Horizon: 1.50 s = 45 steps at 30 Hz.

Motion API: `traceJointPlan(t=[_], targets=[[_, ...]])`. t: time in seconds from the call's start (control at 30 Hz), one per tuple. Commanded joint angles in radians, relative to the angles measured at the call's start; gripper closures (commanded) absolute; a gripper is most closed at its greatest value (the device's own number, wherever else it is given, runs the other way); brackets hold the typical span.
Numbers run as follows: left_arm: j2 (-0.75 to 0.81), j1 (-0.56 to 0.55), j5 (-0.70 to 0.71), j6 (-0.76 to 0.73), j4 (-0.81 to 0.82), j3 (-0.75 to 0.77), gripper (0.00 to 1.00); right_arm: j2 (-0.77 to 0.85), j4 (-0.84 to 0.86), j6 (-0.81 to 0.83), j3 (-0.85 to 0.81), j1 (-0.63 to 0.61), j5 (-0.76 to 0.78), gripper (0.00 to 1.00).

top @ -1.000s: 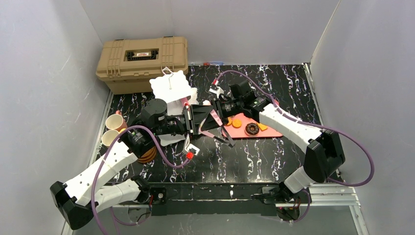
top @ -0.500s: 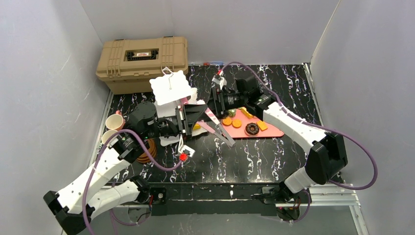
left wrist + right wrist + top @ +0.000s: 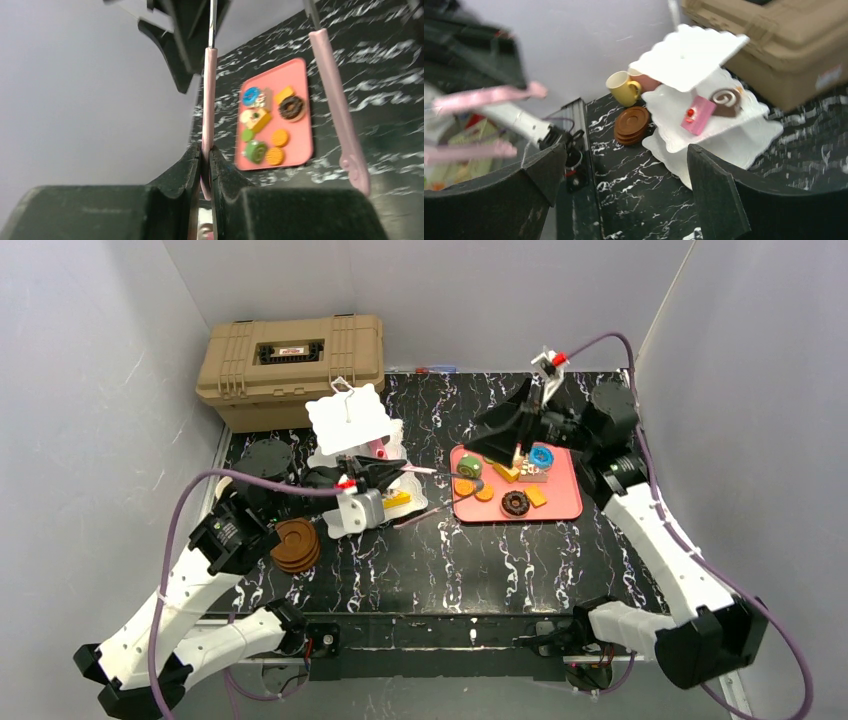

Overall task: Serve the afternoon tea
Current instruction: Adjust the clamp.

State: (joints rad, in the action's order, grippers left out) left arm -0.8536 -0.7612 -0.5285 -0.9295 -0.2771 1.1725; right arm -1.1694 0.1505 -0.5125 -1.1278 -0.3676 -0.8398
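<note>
Pink tongs [image 3: 208,100] sit in my left claw [image 3: 206,152]. Its two fingers are pinched tight on one arm of them, while the other arm stands free to the right, so the tongs gape. Past them, through the left wrist camera, I see the pink-red tray [image 3: 302,150] lying flat on the black marbled bench [image 3: 390,100]. The toy pastries [image 3: 257,119] lie on it, among them a chocolate doughnut [image 3: 291,107], a blue doughnut [image 3: 250,95], a green roll [image 3: 255,150] and two orange biscuits [image 3: 279,137]. From above, this claw sits over the lower plates of the white stand [image 3: 347,418], with the tongs pointing across toward the tray.

My right claw [image 3: 624,150] is spread wide with nothing between its fingers. From above it hangs over the far left part of the tray. Its wrist camera looks back between the fingers at the stand, three square plates one over another. The middle plate carries a pink slice [image 3: 698,116] and a brown swirl roll [image 3: 725,97] side by side. Beside the stand a stack of brown saucers [image 3: 631,125] rests on the bench. Just beyond it a yellow cup [image 3: 623,86] and a pink cup [image 3: 651,81] stand close together. In the overhead view my left arm covers the cups. A tan ribbed case [image 3: 784,40] stands behind the stand, in the far left corner of the bench.
</note>
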Motion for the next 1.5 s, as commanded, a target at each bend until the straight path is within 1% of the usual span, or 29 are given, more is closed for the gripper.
traceJointPlan(t=[0.0,0.07,0.17,0.23,0.3,0.43,0.5,0.57,0.67,0.93,1.13,1.3,1.47], targets=[[-0.001,-0.002,0.007,0.422,-0.096,0.071,1.00,0.094,0.241,0.176,0.071,-0.005,-0.276,0.02],[-0.006,0.000,-0.023,0.498,-0.125,0.088,1.00,0.110,0.280,0.172,0.066,-0.005,-0.347,0.02],[-0.019,0.018,-0.070,0.595,-0.147,0.112,1.00,0.138,0.342,0.163,0.067,-0.011,-0.385,0.02],[-0.028,0.043,-0.116,0.630,-0.146,0.119,1.00,0.135,0.396,0.127,0.069,-0.047,-0.395,0.02],[-0.044,0.065,-0.159,0.661,-0.144,0.128,1.00,0.124,0.437,0.095,0.060,-0.108,-0.391,0.01],[-0.091,0.107,-0.259,0.688,-0.146,0.160,1.00,0.090,0.484,0.065,0.033,-0.211,-0.361,0.02],[-0.109,0.109,-0.284,0.671,-0.162,0.175,1.00,0.065,0.546,0.006,0.018,-0.239,-0.350,0.02],[-0.118,0.115,-0.293,0.662,-0.169,0.179,1.00,0.046,0.651,-0.104,0.017,-0.254,-0.331,0.02],[-0.126,0.132,-0.296,0.670,-0.148,0.173,1.00,0.022,0.717,-0.170,0.014,-0.276,-0.303,0.02],[-0.143,0.164,-0.312,0.676,-0.128,0.190,1.00,-0.015,0.714,-0.191,0.020,-0.329,-0.239,0.02],[-0.146,0.173,-0.294,0.674,-0.108,0.178,1.00,-0.039,0.701,-0.190,0.013,-0.368,-0.200,0.02],[-0.148,0.177,-0.302,0.669,-0.110,0.176,1.00,-0.050,0.668,-0.176,0.014,-0.383,-0.194,0.06],[-0.155,0.180,-0.320,0.669,-0.123,0.192,1.00,-0.053,0.593,-0.133,0.000,-0.386,-0.200,0.13]])
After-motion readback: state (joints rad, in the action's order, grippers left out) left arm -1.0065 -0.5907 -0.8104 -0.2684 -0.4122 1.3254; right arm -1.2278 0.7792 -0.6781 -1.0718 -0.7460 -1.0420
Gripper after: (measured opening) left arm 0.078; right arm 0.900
